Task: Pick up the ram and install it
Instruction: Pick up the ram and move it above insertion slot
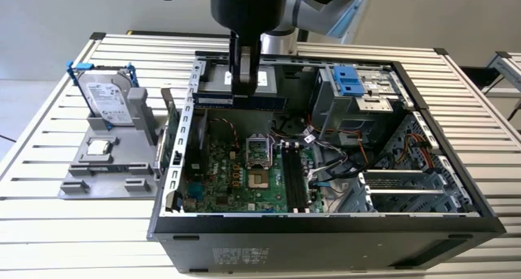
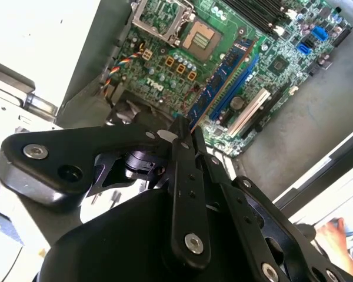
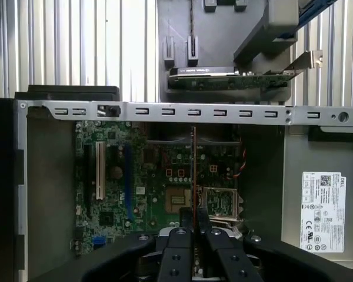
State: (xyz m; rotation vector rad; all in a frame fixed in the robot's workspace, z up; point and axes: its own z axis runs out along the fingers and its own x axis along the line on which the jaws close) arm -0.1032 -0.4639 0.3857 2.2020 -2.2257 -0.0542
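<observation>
gripper (image 1: 244, 93) clenched on ram (image 1: 213, 98), held edge-down above case (image 1: 326, 221) | ram judged crosswise to slots (image 1: 294, 175): to be lined up along them and held level, clear of cables (image 1: 330, 157) | case: board (image 1: 216, 181), bare socket (image 1: 258, 180) | tray (image 1: 102, 184) beside case: drive (image 1: 110, 99), chip (image 1: 99, 146)

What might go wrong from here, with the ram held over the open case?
The tool, shut on the ram, holds it crosswise to the slots and away from them, so it could meet a slot skewed. Loose cables beside the slots might snag it. A thin-edge grip may let it tilt.
</observation>
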